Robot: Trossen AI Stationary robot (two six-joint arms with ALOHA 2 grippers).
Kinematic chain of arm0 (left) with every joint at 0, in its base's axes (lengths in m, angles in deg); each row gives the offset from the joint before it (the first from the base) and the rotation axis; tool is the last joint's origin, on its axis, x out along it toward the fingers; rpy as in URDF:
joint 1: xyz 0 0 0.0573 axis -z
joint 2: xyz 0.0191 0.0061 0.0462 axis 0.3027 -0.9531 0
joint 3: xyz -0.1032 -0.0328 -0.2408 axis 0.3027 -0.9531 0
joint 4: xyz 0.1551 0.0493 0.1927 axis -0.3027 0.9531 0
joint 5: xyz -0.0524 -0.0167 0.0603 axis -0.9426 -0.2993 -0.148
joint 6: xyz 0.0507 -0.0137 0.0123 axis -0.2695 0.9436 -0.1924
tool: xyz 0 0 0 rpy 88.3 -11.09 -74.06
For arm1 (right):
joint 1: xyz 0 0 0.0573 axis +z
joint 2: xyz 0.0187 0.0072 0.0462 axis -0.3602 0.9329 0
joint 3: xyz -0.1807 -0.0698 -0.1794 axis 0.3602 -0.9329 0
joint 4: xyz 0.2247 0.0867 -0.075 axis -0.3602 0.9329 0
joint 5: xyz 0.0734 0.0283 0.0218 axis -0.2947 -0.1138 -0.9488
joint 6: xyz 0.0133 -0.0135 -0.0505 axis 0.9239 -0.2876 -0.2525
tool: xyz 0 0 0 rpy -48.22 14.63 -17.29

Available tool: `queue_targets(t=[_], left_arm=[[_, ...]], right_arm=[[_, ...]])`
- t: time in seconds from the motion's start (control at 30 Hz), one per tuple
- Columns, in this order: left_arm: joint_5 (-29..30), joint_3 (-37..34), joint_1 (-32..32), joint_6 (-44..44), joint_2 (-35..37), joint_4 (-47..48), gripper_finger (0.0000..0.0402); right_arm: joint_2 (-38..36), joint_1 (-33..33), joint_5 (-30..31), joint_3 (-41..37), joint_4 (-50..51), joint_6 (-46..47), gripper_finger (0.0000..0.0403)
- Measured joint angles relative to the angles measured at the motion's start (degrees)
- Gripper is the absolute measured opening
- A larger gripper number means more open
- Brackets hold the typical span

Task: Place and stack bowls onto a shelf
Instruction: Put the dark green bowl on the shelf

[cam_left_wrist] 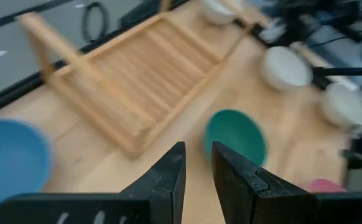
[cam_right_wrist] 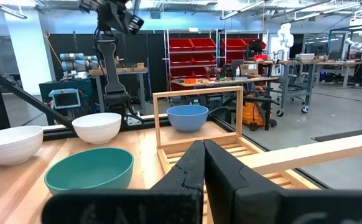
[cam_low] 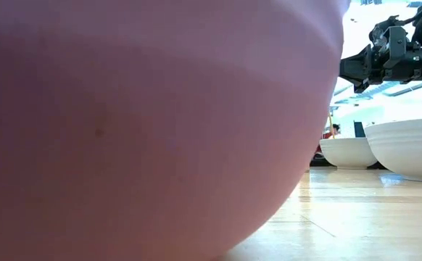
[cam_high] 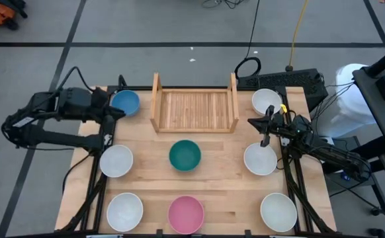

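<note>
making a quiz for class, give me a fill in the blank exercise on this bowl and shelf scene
1. The shelf holds ____ bowls.
2. The bowl nearest the shelf's open front is ____ in colour.
3. The left gripper is beside the ____ bowl.
4. The pink bowl sits between two ____ bowls.

Missing words: no; teal green; blue; white

Shelf (cam_high: 194, 109) — far edge of the table (cam_high: 225, 198), centre, nothing on it. One bowl (cam_high: 125, 102) just beside its left panel, one bowl (cam_high: 266, 100) off its right. Middle row: bowls at left (cam_high: 116, 160), centre (cam_high: 184, 155), right (cam_high: 260, 158). Near row — bowls at left (cam_high: 125, 211), centre (cam_high: 186, 214), right (cam_high: 278, 211).
</note>
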Motion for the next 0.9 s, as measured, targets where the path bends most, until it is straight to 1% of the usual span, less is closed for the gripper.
queue_targets(t=[0.13, 0.2, 0.33, 0.47, 0.63, 0.77, 0.9], left_arm=[[-5.84, 1.07, -0.03, 2.05, -0.93, -5.05, 0.0081], [-8.09, 1.39, -0.01, 1.25, -0.96, -6.72, 0.0081], [-8.45, 1.42, -0.03, 0.24, -1.15, -8.18, 0.0081], [-8.18, 1.42, -0.01, 4.27, -1.25, -8.46, 0.0081], [-8.03, 1.42, -0.01, 5.07, -1.25, -8.51, 0.0081], [-7.81, 1.42, -0.02, 10.36, -1.25, -8.53, 0.0081], [-7.82, 1.42, -0.03, 11.17, -1.25, -8.53, 0.0081]], right_arm=[[0.0, -0.01, 0.0, 0.01, 0.01, 0.01, 0.0], [0.0, -0.01, 0.0, -0.01, 0.01, 0.01, 0.0], [0.0, -0.01, 0.0, 0.0, 0.01, 0.0, 0.0], [0.0, 0.0, 0.0, -0.01, 0.01, -0.11, 0.0], [-0.02, 0.01, 0.0, -0.01, 0.01, -0.14, 0.0], [0.0, -0.01, 0.0, 0.0, 0.01, -0.17, 0.0], [0.0, -0.01, 0.0, -0.01, 0.01, -0.17, 0.0]])
